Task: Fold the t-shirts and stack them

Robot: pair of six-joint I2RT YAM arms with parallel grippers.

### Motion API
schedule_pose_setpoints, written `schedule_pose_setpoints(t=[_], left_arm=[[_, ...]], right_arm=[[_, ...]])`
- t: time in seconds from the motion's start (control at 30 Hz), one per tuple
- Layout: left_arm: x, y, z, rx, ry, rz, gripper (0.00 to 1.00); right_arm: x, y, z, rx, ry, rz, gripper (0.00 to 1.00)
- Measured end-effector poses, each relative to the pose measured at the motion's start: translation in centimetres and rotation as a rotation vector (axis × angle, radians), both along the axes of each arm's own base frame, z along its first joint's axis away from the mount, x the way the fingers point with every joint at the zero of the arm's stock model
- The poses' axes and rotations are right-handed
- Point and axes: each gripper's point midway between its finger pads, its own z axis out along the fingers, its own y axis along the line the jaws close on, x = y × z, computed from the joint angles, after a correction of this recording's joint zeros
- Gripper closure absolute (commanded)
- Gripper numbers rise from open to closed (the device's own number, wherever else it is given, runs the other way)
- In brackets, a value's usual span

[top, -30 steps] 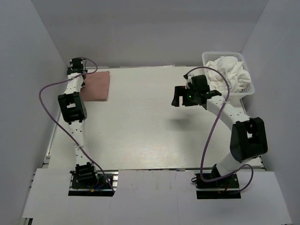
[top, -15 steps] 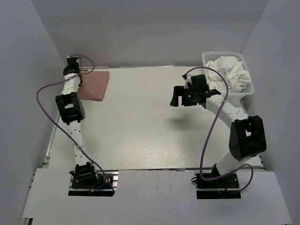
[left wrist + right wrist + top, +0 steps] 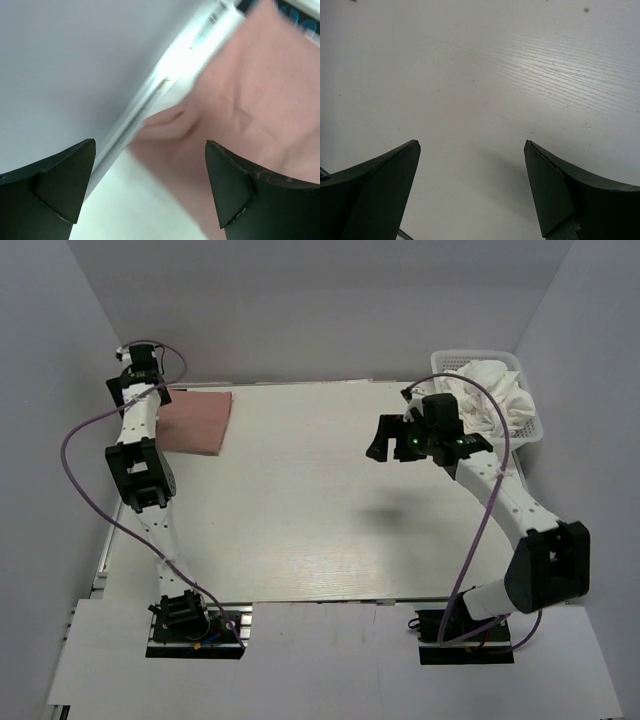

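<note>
Hovering just beside the basket (image 3: 438, 362), on its side toward the middle of the tabletop (image 3: 300, 510), the right tool (image 3: 385, 438) hangs with fingers spread wide and nothing between them, pointing away from the basket. The white t-shirts (image 3: 492, 392) sit inside the basket as a crumpled mound with no clear long axis, rising above its rim. The right arm (image 3: 500, 490) is by far the nearer and would likely have to turn back toward them. Well apart from the basket, at the opposite far corner, the pink t-shirt (image 3: 198, 423) lies folded flat. The left tool (image 3: 150, 145) hangs over its edge, likewise spread and empty.
</note>
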Motion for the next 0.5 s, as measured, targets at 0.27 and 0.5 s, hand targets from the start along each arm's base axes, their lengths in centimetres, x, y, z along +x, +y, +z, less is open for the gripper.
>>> schedule_pose_setpoints(t=[0.27, 0.5], left_arm=[[-9.2, -5.4, 15.3, -0.183, -0.304, 0.062, 0.00], [-21.3, -18.7, 12.8, -0.548, -0.386, -0.178, 0.00]], right_arm=[[-4.8, -2.7, 6.2, 0.049, -0.144, -0.086, 0.10], [-9.9, -5.1, 2.8, 0.061, -0.072, -0.185, 0.10]])
